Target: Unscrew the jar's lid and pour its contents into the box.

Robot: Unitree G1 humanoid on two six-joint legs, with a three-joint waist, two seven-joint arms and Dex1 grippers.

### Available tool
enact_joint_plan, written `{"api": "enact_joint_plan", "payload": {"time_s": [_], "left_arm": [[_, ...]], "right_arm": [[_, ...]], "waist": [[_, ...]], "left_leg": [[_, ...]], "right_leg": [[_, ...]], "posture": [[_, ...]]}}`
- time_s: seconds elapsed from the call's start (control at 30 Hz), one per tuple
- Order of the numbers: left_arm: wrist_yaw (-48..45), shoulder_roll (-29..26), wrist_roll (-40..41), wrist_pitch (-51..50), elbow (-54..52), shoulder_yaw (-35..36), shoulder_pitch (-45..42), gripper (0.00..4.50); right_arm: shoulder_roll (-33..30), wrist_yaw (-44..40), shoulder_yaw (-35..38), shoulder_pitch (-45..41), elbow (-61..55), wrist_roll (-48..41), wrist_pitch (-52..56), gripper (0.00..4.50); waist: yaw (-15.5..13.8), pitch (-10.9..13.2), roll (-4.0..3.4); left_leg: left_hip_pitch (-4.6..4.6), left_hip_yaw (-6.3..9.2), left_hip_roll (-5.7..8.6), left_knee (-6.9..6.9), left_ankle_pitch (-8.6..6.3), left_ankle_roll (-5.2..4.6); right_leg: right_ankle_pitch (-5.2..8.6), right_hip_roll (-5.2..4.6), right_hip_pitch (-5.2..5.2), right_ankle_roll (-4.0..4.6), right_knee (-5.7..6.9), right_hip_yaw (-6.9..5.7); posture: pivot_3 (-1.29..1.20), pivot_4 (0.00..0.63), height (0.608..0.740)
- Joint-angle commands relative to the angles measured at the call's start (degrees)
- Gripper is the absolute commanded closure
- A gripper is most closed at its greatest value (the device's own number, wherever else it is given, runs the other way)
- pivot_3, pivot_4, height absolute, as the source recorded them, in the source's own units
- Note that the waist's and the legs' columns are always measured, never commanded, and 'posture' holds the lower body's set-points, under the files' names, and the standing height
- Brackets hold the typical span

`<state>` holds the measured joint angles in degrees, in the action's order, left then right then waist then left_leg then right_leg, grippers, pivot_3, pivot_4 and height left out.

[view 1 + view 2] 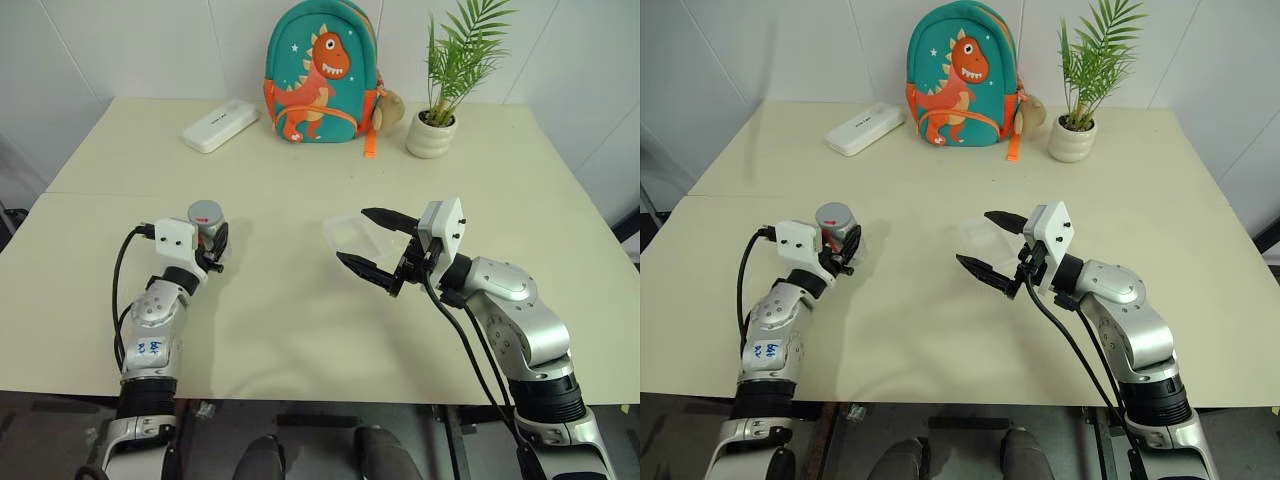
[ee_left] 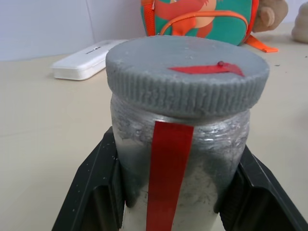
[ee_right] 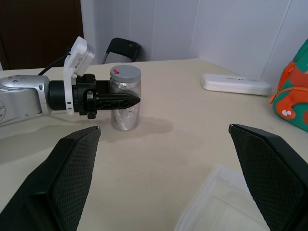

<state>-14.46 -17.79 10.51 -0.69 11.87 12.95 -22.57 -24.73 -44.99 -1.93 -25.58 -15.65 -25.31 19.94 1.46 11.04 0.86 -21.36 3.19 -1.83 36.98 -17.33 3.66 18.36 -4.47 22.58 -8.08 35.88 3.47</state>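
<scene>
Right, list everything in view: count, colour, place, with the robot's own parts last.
table: one, cream.
jar: one, silvery with red strip, table's left, upright.
lid: one, grey, on the jar.
box: one, clear, table centre.
case: one, white, back left.
backpack: one, teal with orange dinosaur, back centre.
plant: one, green in white pot, back right.
left gripper: black, shut on the jar.
right gripper: black, open by the box.

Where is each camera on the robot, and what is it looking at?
Head cameras, both eyes: look forward and down at the table; both arms show, left gripper shut on the jar, right gripper open by the box.
Left wrist: looks along its fingers at the lid.
Right wrist: looks between its fingers.
Both wrist views share the jar.
</scene>
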Motion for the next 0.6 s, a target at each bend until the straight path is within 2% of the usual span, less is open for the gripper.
{"api": "enact_joint_plan", "payload": {"time_s": [0.03,0.17,0.33,0.6], "left_arm": [[-5.4,-1.6,4.3,-1.3,-7.1,-0.1,0.5,2.53],[-15.3,-7.7,11.9,-11.6,-16.1,-0.9,1.2,2.53],[-27.1,-16.4,17.1,-22.8,-24.9,-6.9,2.4,2.53],[-31.6,-15.0,16.7,-25.8,-26.4,-14.6,-3.1,2.53]], "right_arm": [[0.3,0.5,0.8,-0.4,-1.6,-0.5,-0.9,0.00],[0.2,2.0,0.4,-1.9,-2.7,-1.1,2.6,0.00],[1.7,5.9,-0.7,-6.4,-6.5,-5.6,13.9,0.00],[3.5,10.2,-3.2,-13.0,-8.5,-8.9,26.2,0.00]], "waist": [[0.1,0.0,0.00],[0.2,0.0,0.01],[0.2,0.1,-0.12],[0.1,0.1,-0.13]], "left_leg": [[0.00,0.00,0.00,-0.01,0.00,0.00],[-0.07,0.01,-0.01,-0.03,0.01,0.01],[-0.05,0.00,-0.01,-0.06,0.01,0.01],[-0.14,0.07,0.00,-0.05,0.01,0.00]], "right_leg": [[0.00,0.00,0.00,0.00,-0.01,0.00],[0.00,0.00,0.06,0.00,-0.01,0.00],[0.01,0.00,0.07,0.02,0.01,0.02],[0.02,0.00,0.08,0.04,-0.06,-0.03]], "posture": [[0.00,0.150,0.740],[0.00,0.150,0.740],[0.00,0.150,0.740],[0.00,0.150,0.740]]}}
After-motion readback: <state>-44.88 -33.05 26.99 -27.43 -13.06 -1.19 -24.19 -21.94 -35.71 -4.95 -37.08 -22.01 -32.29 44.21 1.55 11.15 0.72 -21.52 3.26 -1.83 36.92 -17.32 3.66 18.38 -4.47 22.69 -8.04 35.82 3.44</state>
